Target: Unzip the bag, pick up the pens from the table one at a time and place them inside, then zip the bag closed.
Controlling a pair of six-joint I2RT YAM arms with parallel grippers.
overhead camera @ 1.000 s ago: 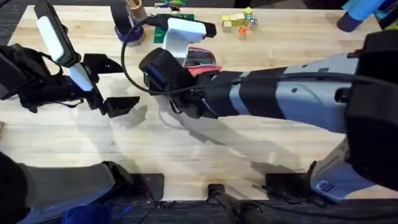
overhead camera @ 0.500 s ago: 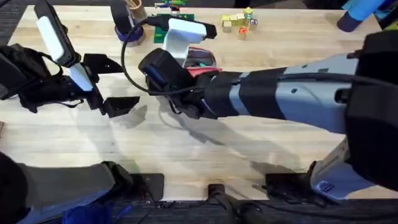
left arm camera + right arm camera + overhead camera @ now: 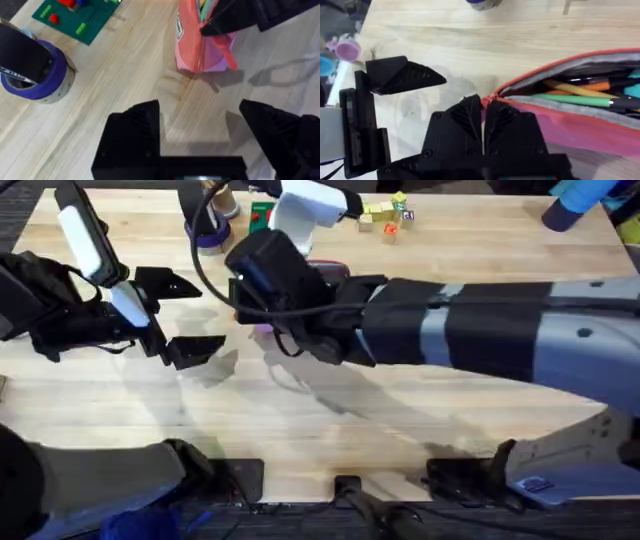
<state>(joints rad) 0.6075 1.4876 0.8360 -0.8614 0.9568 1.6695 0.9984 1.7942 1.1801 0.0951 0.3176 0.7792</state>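
The pink bag (image 3: pixel 580 125) lies open along its zipper, and the green pen (image 3: pixel 570 100) and the orange pen (image 3: pixel 575 87) lie inside it among other dark pens. My right gripper (image 3: pixel 482 107) is shut on the zipper at the bag's end. From the left wrist view the bag (image 3: pixel 192 47) stands on its edge on the table (image 3: pixel 125 75), with the right gripper's black fingers (image 3: pixel 227 22) clamped at its top. My left gripper (image 3: pixel 200 122) hovers open a short way from the bag, holding nothing. In the overhead view the right arm covers most of the bag (image 3: pixel 328 270).
A purple tape roll (image 3: pixel 35 75) and a green building-block plate (image 3: pixel 75 17) sit beyond the left gripper. Small coloured blocks (image 3: pixel 385 218) lie at the far edge. The near half of the table (image 3: pixel 150 410) is bare wood.
The right arm has risen a little with the zipper in its grip. The left arm has not moved.
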